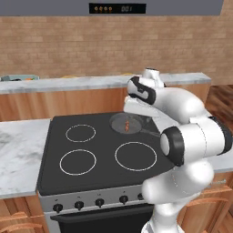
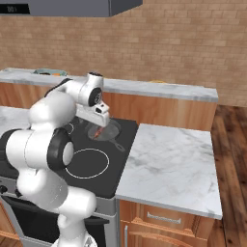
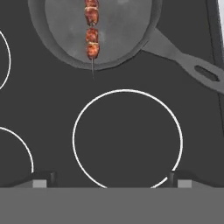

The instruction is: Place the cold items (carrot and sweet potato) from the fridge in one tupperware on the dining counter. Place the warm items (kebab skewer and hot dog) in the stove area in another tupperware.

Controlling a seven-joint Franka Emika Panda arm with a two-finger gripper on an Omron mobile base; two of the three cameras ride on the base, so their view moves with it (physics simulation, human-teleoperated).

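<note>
So the arm is reaching out over the black stovetop, with the gripper hanging above the cooktop near the back right burner. From the hand view the two finger tips sit far apart at the bottom corners, so the jaws are spread wide with nothing between them.

The kebab skewer is lying in a grey frying pan on that back right burner. The hand view is the good one here: you can see the browned meat chunks lined up along the stick and the bare pointed end poking out over the pan's rim. It also shows the pan handle running off toward the stove's edge, and a white burner ring right under the gripper, between the finger tips.

In the left base view the skewer is just a small orange-red streak in the pan, in full view just below the gripper. That view shows the knobs along the stove's front, the marble counter on the left, and the range hood display up top.

The right base view gives the other side: a marble counter right of the stove, wood floor beyond it, and the raised dining counter behind against the brick wall.
</note>
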